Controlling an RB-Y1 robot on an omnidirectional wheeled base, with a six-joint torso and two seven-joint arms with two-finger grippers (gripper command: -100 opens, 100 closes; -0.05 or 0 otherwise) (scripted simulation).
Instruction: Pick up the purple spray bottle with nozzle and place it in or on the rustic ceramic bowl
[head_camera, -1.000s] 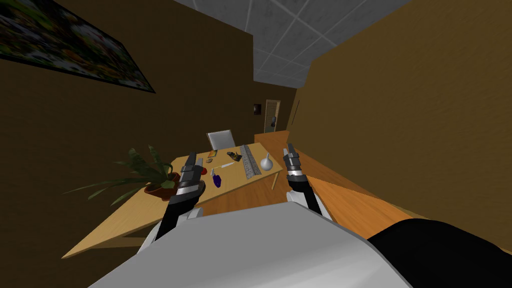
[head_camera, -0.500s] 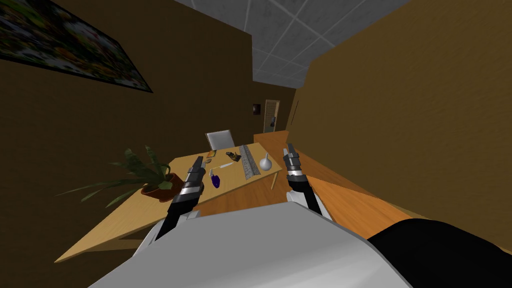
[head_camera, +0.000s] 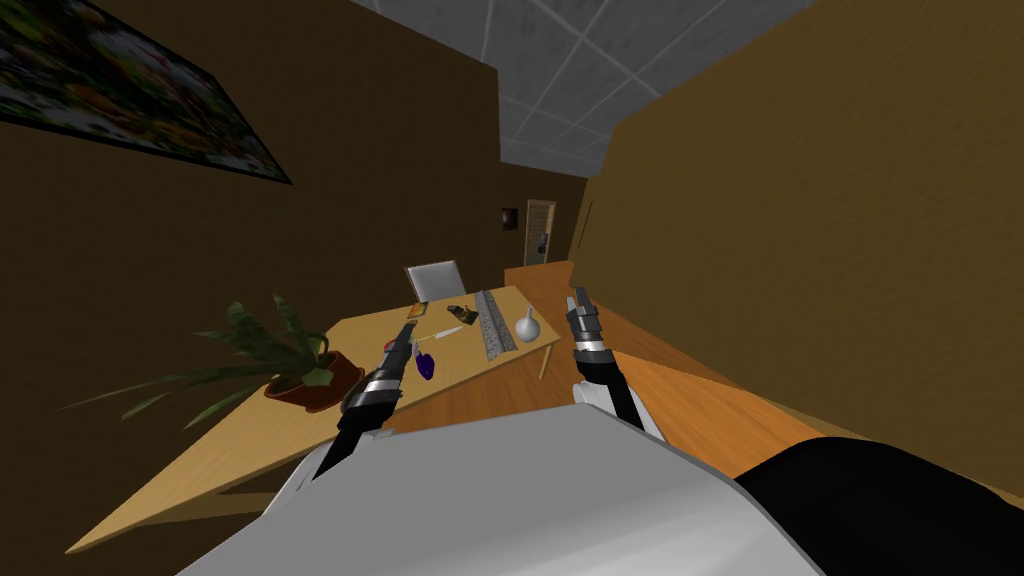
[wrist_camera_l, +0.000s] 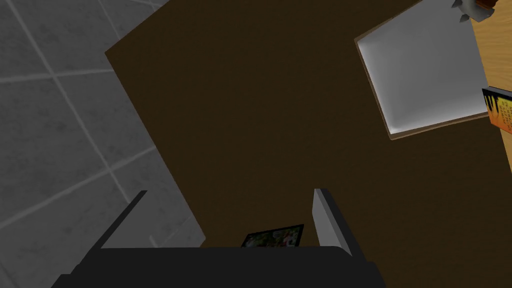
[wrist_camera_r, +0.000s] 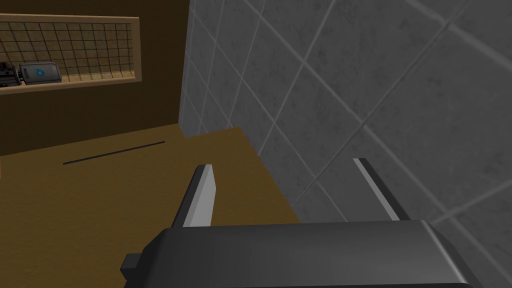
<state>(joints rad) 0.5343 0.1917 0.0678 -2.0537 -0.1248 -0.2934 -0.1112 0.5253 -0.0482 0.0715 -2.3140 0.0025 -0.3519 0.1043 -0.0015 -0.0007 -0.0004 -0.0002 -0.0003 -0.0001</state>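
The purple spray bottle (head_camera: 425, 366) stands on the wooden table (head_camera: 250, 440), its pale nozzle on top. My left gripper (head_camera: 408, 328) is raised in front of me, still short of the bottle, on its plant side, apart from it. In the left wrist view that gripper (wrist_camera_l: 231, 191) is open with nothing between its fingers. A small red thing (head_camera: 388, 346) shows by my left forearm, partly hidden; I cannot tell whether it is the bowl. My right gripper (head_camera: 578, 299) is raised off the table's right end, and the right wrist view shows it (wrist_camera_r: 282, 165) open and empty.
A potted plant (head_camera: 290, 365) stands on the table left of my left arm. Further along lie a long grey strip (head_camera: 490, 322), a white vase (head_camera: 527, 326), a dark object (head_camera: 462, 312) and an orange book (head_camera: 417, 309). A white chair (head_camera: 435, 277) stands at the far end.
My left arm has reached forward and rightward, closer to the purple bottle, and its forearm has turned. The head camera has shifted slightly. The right arm has not moved.
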